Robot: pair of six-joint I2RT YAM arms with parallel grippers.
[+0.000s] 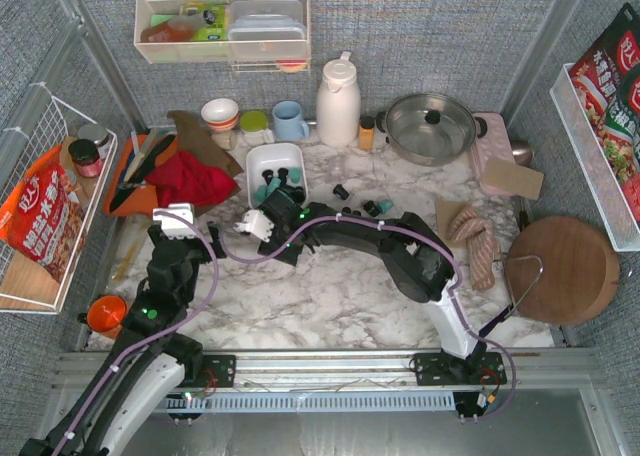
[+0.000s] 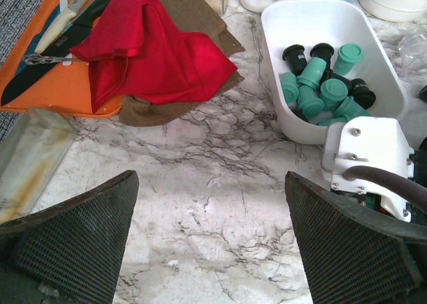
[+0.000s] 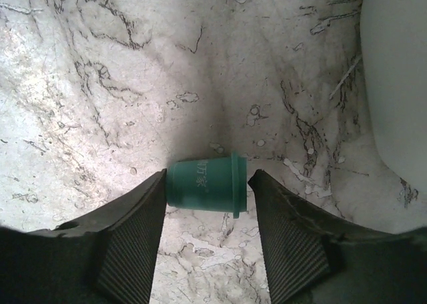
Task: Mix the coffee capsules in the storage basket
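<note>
- picking a stray teal capsule (image 3: 203,183) off the surface (image 3: 100,84) to add it to the others looks like the step in hand.
- right claw (image 3: 207,176) has 1 finger at each end of it, closing but not yet clamped. the capsule lies on its side on the marble, just beside a white wall that is likely the storage basket (image 2: 273,64).
- to do it well: squeeze gently, since the pod is tapered and smooth and could squirt out. lift straight up, clear the rim, and release over the middle of the basket.
- left claw (image 2: 210,177) has its fingers wide apart with nothing between them, hanging over bare marble near the basket. best kept out of the right arm's way.
- coffee capsules (image 2: 320,84) in the basket are teal and black, heaped together, small plastic cups with a flanged rim.
- loose capsules (image 1: 375,208) lie on the surface to the right of the basket.
- basket is white glossy plastic with rounded corners and solid walls. it looks light and may slide if bumped.
- claw pads (image 3: 133,237) are black with a fine mesh texture.
</note>
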